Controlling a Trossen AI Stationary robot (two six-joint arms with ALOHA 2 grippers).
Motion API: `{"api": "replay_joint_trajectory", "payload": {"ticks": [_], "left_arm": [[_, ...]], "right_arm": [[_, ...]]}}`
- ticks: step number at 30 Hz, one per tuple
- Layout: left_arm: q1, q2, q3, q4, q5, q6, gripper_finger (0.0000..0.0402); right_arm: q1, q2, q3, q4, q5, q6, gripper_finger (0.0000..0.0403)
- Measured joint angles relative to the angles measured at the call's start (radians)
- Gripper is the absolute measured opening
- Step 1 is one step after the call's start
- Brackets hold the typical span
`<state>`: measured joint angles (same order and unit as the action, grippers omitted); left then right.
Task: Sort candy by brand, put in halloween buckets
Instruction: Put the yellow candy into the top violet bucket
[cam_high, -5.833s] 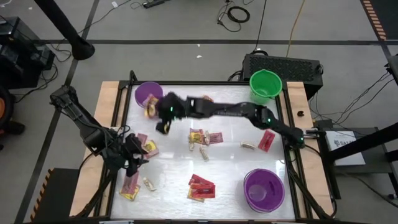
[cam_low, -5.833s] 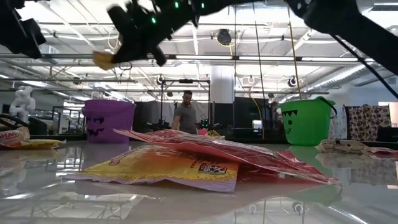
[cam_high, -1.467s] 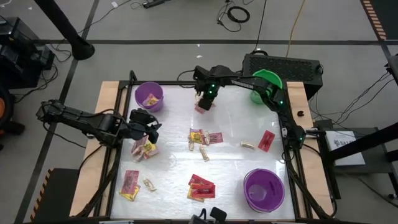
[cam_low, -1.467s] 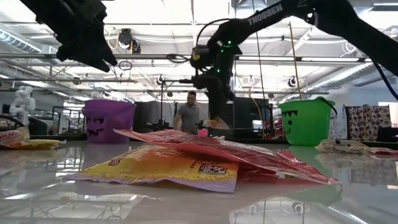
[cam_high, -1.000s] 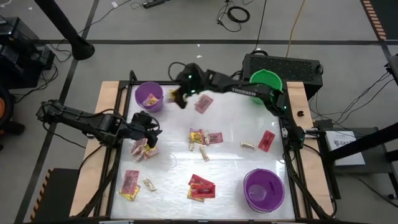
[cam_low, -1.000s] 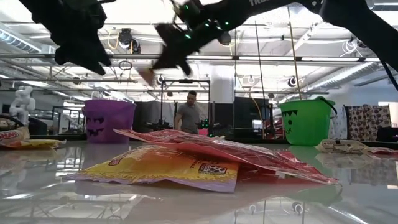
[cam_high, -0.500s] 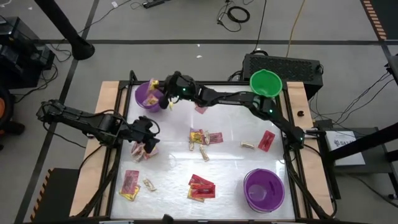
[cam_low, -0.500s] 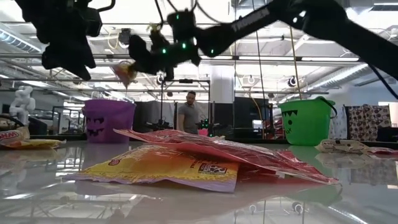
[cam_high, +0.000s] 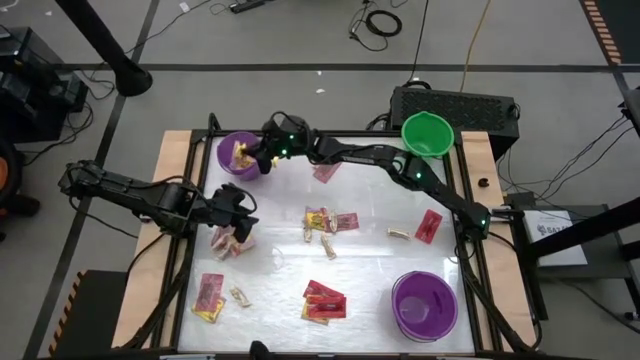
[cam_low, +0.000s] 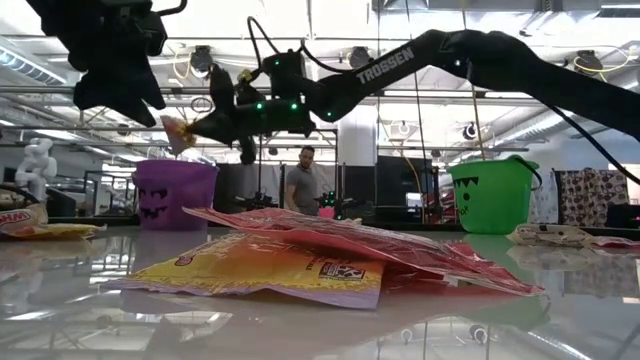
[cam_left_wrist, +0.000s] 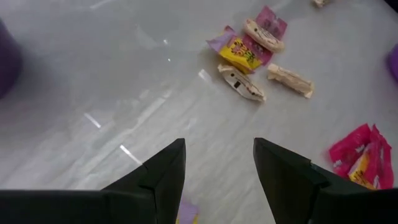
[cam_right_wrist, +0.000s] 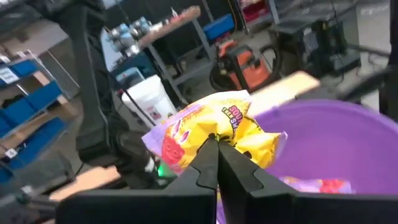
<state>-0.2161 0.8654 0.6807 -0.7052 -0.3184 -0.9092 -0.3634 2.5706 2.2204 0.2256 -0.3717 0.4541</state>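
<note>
My right gripper (cam_high: 252, 158) reaches across to the purple bucket (cam_high: 240, 155) at the far left and is shut on a yellow candy packet (cam_right_wrist: 211, 124). In the low view the packet (cam_low: 176, 129) hangs just above that bucket (cam_low: 175, 195). Some candy lies inside the bucket (cam_right_wrist: 323, 155). My left gripper (cam_high: 238, 214) hovers open above a small pile of packets (cam_high: 226, 240) near the left edge; its fingers (cam_left_wrist: 168, 171) hold nothing. A green bucket (cam_high: 427, 135) stands at the far right and a second purple bucket (cam_high: 424, 303) at the near right. My right gripper pinches the yellow packet's crumpled near edge (cam_right_wrist: 214, 135) between its two fingertips. The fingers come nearly level from the table's right. The packet sticks out beyond the fingertips, lifted clear, over the purple bucket's opening.
Loose candy lies over the white table: a mixed cluster at the middle (cam_high: 328, 222), a pink packet (cam_high: 325, 172) at the far side, a tan piece (cam_high: 399, 234), a red packet (cam_high: 429, 226), red packets (cam_high: 322, 302) near the front and more (cam_high: 208, 297) at the near left.
My right gripper has carried the yellow packet toward the table's left edge and up, from the far middle to just above the far-left purple bucket, tipping closer to level. It has stayed shut on the packet.
</note>
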Motion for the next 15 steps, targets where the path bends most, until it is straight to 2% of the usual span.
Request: {"api": "replay_joint_trajectory", "payload": {"ticks": [6, 15], "left_arm": [[0.000, 0.000, 0.000, 0.000, -0.014, 0.000, 0.0196], [0.000, 0.000, 0.000, 0.064, -0.032, 0.000, 0.0196]], "right_arm": [[-0.002, -0.004, -0.001, -0.015, 0.001, 0.009, 0.0016], [-0.006, -0.010, -0.001, -0.024, -0.005, 0.024, 0.0079]]}}
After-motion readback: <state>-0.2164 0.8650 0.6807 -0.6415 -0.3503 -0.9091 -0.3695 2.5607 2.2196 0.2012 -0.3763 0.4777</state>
